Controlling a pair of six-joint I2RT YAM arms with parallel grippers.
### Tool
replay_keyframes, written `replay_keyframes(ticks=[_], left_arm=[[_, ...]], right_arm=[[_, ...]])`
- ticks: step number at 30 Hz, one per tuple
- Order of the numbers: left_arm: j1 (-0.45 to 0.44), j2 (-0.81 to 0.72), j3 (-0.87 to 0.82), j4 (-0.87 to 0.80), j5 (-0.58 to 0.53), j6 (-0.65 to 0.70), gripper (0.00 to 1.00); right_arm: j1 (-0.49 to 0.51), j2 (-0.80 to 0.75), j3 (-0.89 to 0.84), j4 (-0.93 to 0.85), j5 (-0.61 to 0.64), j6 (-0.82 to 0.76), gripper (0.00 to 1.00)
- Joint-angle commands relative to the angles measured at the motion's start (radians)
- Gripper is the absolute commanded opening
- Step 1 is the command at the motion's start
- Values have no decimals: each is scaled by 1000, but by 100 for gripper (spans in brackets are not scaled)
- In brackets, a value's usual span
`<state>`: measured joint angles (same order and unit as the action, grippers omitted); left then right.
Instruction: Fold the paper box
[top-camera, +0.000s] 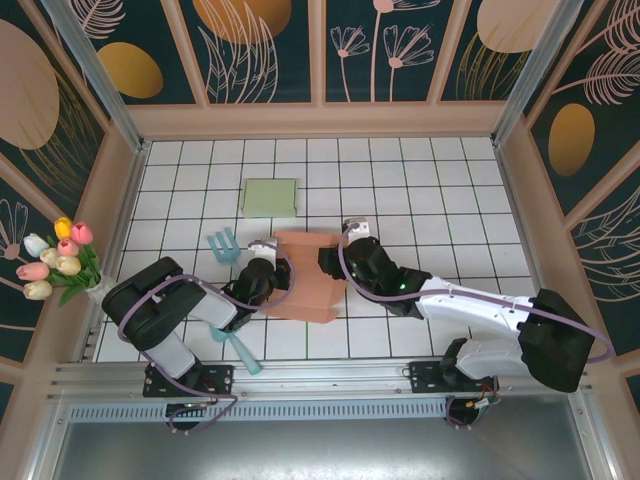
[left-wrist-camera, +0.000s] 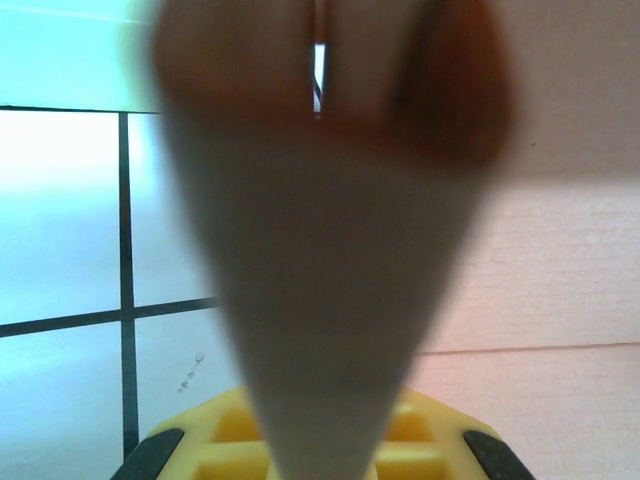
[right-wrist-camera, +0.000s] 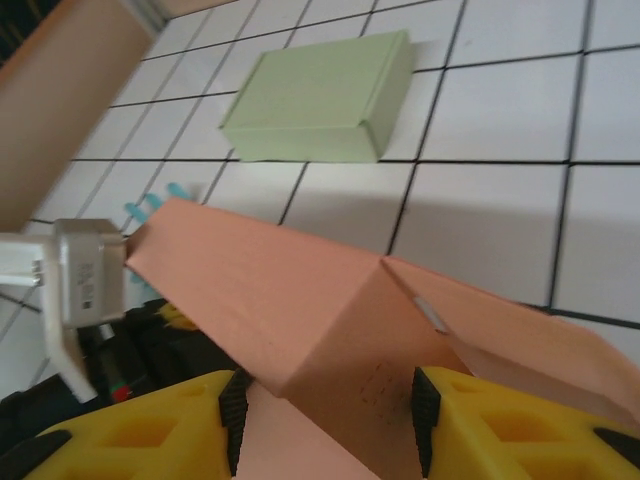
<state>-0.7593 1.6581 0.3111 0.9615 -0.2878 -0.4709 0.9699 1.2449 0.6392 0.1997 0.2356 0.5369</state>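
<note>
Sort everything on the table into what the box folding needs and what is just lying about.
Needed: pink paper box, left gripper shut on it, right gripper open near it.

Lying about: green box, teal fork, tulips.

left fingers (top-camera: 268, 268): pinched together | right fingers (right-wrist-camera: 325, 410): parted, not gripping

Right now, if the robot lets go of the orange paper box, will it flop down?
Probably a bit. The orange paper box looks like thin card, with flaps lifted along creases, so they'd likely sag. It seems light, and would probably slide easily on the tiled table.
</note>
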Motion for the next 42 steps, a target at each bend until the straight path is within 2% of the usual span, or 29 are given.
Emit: replay_keyframes(ticks=[1, 15, 22, 29, 37, 42], left_arm=[[-4, 22, 22, 59, 31, -36, 0], [-4, 111, 42, 105, 88, -54, 0], [-5, 126, 46, 104, 86, -66, 0], [-4, 119, 77, 6, -19, -68, 0], [-4, 119, 88, -23, -98, -28, 0], [-4, 121, 75, 2, -87, 27, 0]], right_arm=[[-27, 20, -31, 141, -147, 49, 49], [-58, 32, -101, 381, -279, -10, 50], [-73, -21, -176, 477, -301, -33, 50], [-38, -96, -112, 117, -85, -78, 49], [57, -242, -120, -147, 105, -135, 50], [46, -317, -49, -336, 223, -218, 52]])
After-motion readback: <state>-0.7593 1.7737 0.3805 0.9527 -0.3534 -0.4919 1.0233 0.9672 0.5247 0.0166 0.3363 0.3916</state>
